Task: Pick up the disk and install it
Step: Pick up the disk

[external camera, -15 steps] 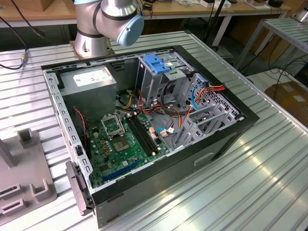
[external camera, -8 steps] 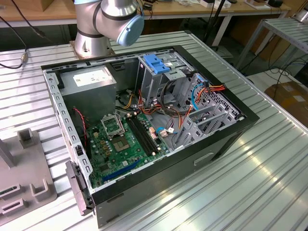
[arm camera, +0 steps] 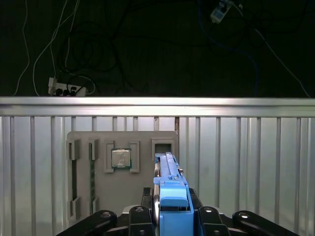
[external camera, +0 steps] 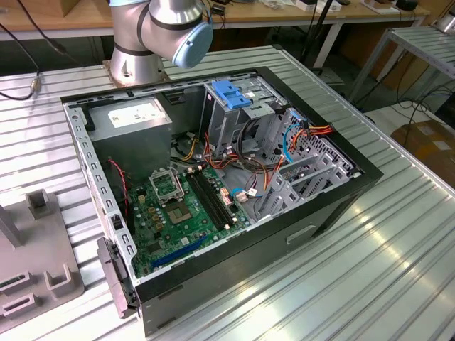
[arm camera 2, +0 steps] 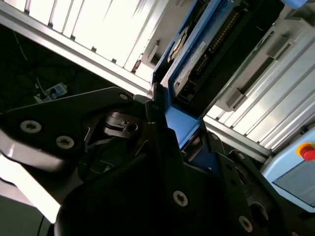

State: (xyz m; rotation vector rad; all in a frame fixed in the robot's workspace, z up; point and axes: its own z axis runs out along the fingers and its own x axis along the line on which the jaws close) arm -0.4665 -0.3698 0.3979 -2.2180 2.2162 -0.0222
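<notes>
- On the exterior view's left, at about 8 o'clock from the computer case (external camera: 284, 241), a grey parts holder (external camera: 35, 273) sits on the slatted bench (external camera: 370, 284).
- In the first wrist view the same holder (arm camera: 98, 142) lies beneath the gripper (arm camera: 171, 219), with a chip (arm camera: 120, 159) seated in one pocket.
- The gripper is pinching the disk (arm camera: 170, 184), seen edge-on with one blue rail facing the camera. In the second wrist view the disk (arm camera 2: 189, 59) shows its label side between the two dark fingers.
- Its long axis runs straight out along the gripper's reach, pointing down at the holder. I cannot tell whether its far end has left the pocket.
- The arm (external camera: 160, 28) rises from its base at the case's 11 o'clock.
- Further right, the drive cage (external camera: 227, 128) with its blue latch (external camera: 231, 94) stands in the case, at roughly 2 o'clock from the holder. By my reckoning the disk's way lies in that direction.
</notes>
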